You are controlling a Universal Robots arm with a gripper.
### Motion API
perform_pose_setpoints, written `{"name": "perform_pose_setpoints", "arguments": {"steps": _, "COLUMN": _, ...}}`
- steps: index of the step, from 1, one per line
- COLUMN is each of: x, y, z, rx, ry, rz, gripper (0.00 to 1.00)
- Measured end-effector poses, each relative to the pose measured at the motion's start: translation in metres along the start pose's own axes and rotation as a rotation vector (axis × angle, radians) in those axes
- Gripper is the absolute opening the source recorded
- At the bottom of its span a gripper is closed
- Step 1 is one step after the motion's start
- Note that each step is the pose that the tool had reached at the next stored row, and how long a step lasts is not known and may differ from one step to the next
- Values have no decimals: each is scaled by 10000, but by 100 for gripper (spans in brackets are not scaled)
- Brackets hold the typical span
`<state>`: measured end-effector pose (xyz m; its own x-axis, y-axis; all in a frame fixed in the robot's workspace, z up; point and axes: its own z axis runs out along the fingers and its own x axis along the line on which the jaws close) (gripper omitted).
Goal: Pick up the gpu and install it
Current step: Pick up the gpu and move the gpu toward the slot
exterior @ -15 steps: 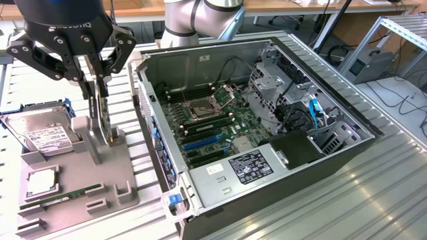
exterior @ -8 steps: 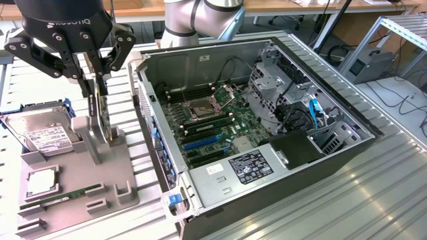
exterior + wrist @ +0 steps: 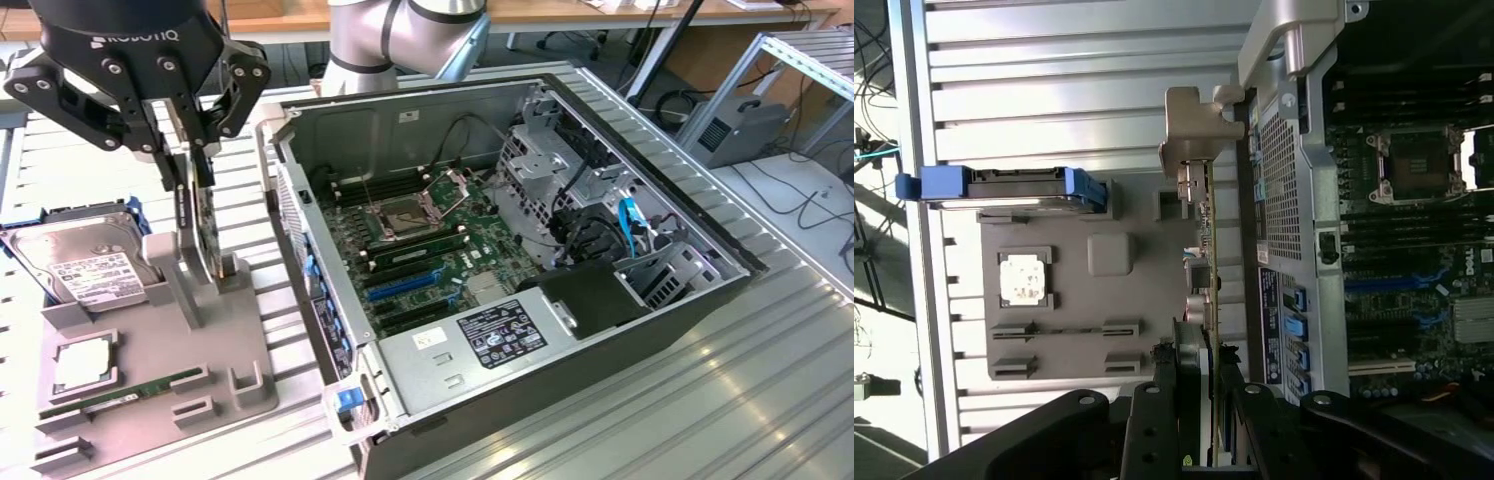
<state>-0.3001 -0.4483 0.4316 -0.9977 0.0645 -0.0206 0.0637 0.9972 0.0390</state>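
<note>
A ribbed metal tabletop [image 3: 641, 400] carries an open computer case [image 3: 387, 125] lying on its side, with its motherboard [image 3: 441, 240] facing up. The robot arm [image 3: 400, 40] rises at twelve o'clock of the case in the exterior view. At nine o'clock of the case, just beside it, lies a grey parts holder [image 3: 147, 340]. The tool [image 3: 190, 170] hangs over the holder's twelve o'clock end, its fingers clamped on the upper edge of the gpu [image 3: 210, 235]. The card stands upright on edge, its lower edge down at the holder; whether it sits in its slot or is just clear of it, I cannot tell. In the wrist view the gpu [image 3: 1206, 240] is seen edge-on between the tool's [image 3: 1199, 388] fingers, with its beige bracket [image 3: 1189, 125] at the far end, close beside the case wall. On the holder, a hard drive [image 3: 87, 265] sits at nine o'clock of the card, and a processor chip [image 3: 83, 368] and a green RAM stick [image 3: 127, 393] lie toward six o'clock.
</note>
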Motion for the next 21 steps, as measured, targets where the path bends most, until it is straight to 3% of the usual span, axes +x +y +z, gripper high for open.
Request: {"name": "perform_pose_setpoints", "arguments": {"steps": 21, "x": -28, "y": 3, "z": -33, "rx": 1, "ry": 0, "rz": 0, "gripper": 27}}
